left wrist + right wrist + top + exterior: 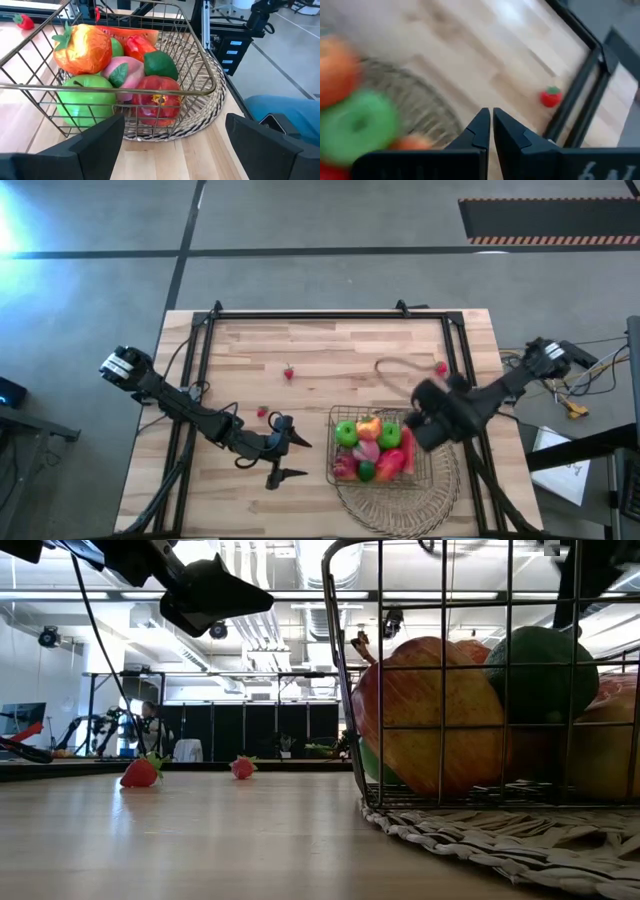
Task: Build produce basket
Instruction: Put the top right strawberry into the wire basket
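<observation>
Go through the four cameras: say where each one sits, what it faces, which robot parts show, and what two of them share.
High view: overhead, straight down on the table; both arms, left gripper open, right gripper.
Low view: tabletop height, level across to the room; basket close, one dark gripper above.
Left wrist view: faces the basket between its spread fingers.
Right wrist view: over shut fingers, a strawberry ahead.
Shared: high and left wrist views both show the green apple.

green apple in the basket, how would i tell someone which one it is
Find the copper wire basket on the round woven mat near the table's right front. The green apple sits in the corner nearest the left pincer. It is bright, smooth and round, unlike the darker green piece beside the red fruit.
</observation>
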